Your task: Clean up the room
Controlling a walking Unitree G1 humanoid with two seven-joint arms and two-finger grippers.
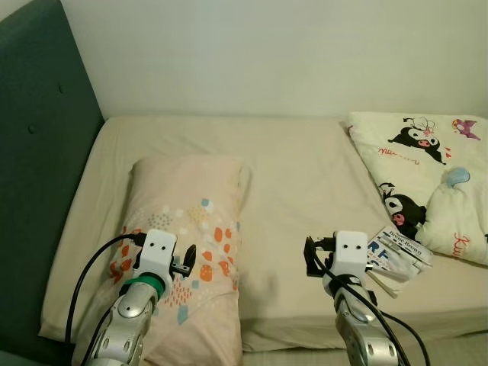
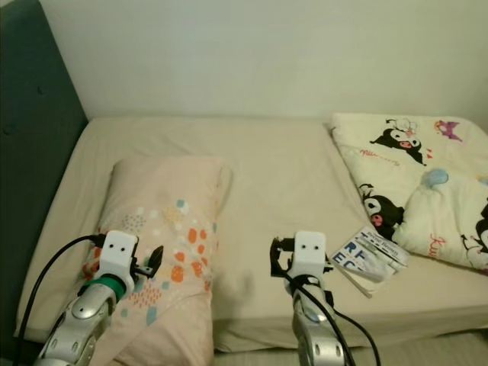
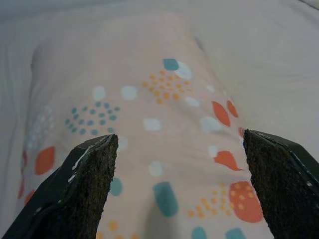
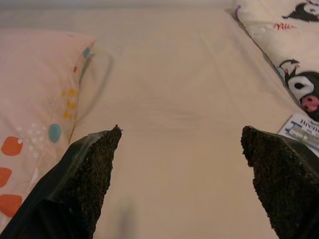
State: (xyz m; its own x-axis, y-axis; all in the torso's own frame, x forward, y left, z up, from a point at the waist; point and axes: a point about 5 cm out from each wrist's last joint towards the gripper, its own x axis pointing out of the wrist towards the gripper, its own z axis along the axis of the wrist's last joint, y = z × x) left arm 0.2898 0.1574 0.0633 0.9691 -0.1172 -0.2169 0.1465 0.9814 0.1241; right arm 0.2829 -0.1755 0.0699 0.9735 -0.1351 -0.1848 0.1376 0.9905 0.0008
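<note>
A pink pillow with orange and teal spots lies on the left side of the bed. My left gripper hovers over its near end, open, and between its fingers I see only pillow fabric. My right gripper is open above the bare beige sheet. Just right of it a blue-and-white booklet rests against a white cartoon-print blanket. The booklet's corner lies beside the right finger.
A dark teal padded headboard runs along the bed's left side. A plain pale wall stands behind the bed. The bed's front edge is close below both arms.
</note>
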